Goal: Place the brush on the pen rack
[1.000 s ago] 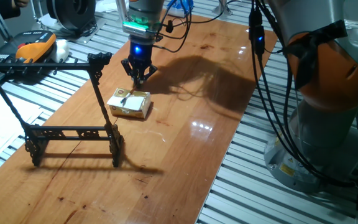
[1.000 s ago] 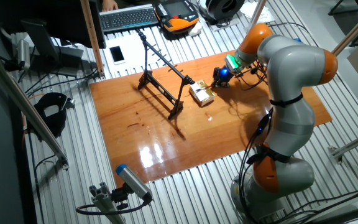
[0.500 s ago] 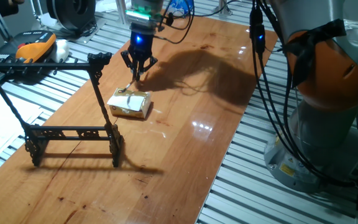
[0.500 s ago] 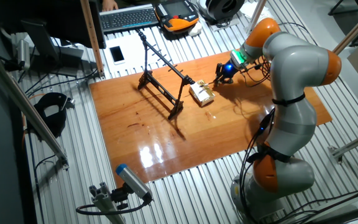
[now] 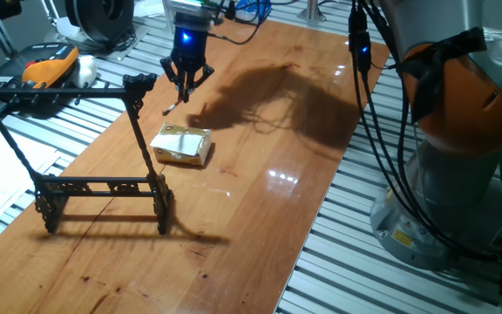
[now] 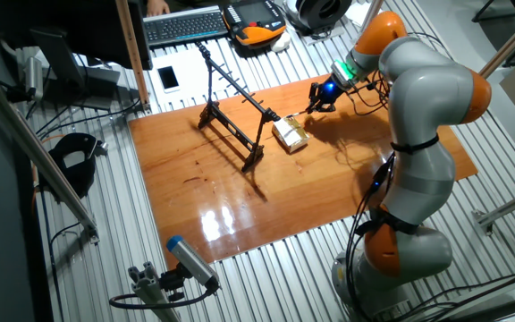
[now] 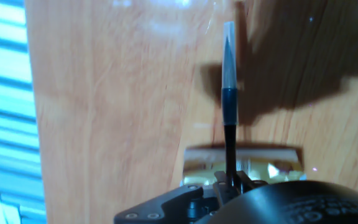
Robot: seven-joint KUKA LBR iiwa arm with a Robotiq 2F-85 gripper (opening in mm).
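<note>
Since a second ago the gripper (image 5: 182, 85) has risen off the yellowish block (image 5: 182, 145) and shifted toward the upper left of one fixed view, carrying the brush (image 5: 174, 103) with it. It now hangs in the air above the table (image 5: 260, 201), above and behind the block, close to the top crossbar end of the pen rack (image 5: 103, 187).

The hand view shows the grip plainly: the fingers (image 7: 225, 182) are closed tight on the brush (image 7: 229, 93), which runs straight up the frame from between them, dark shaft first, pale end at the top. Below it a strip of the block (image 7: 194, 169) shows at the bottom centre, and the rack is out of that frame. In the other fixed view the gripper (image 6: 315, 101) sits at upper centre right, well apart from the block (image 6: 290, 135), with the rack (image 6: 232, 125) standing to its left.

Open wood lies across the middle of both fixed views. The rack stands near the table's left edge in one fixed view, its base rail at an angle to that edge.

The table is glossy brown wood with glare spots, set on ribbed metal flooring; a keyboard (image 6: 186, 24) and an orange handset (image 6: 257, 15) lie beyond it.
</note>
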